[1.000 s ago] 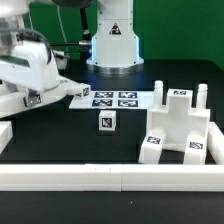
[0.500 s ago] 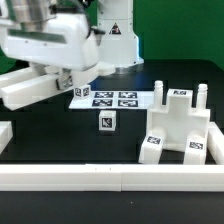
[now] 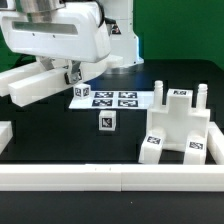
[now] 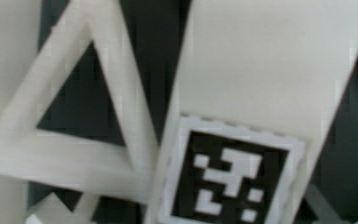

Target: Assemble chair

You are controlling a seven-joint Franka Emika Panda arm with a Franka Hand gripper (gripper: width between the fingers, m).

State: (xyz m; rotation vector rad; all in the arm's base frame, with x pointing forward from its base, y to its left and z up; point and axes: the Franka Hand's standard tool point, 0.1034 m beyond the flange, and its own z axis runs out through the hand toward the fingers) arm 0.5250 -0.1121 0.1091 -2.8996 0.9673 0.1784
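My gripper [image 3: 72, 74] hangs above the table at the exterior view's left. It is shut on a long white chair piece [image 3: 38, 84] that sticks out to the left, lifted off the table. In the wrist view this piece [image 4: 250, 80] fills the picture and carries a black-and-white tag [image 4: 229, 188]; my fingertips are hidden. A partly built white chair body [image 3: 176, 128] with two upright pegs stands at the right. A small white tagged cube [image 3: 107, 122] sits in the middle of the table.
The marker board [image 3: 110, 99] lies flat behind the cube, just under the gripper. A long white border rail [image 3: 110, 178] runs along the front edge. A white block [image 3: 5, 134] sits at the left edge. The robot base [image 3: 118, 45] stands at the back.
The arm has carried the long white piece toward the exterior view's right and a little upward, from the far left to near the marker board. Cube and chair body have not moved.
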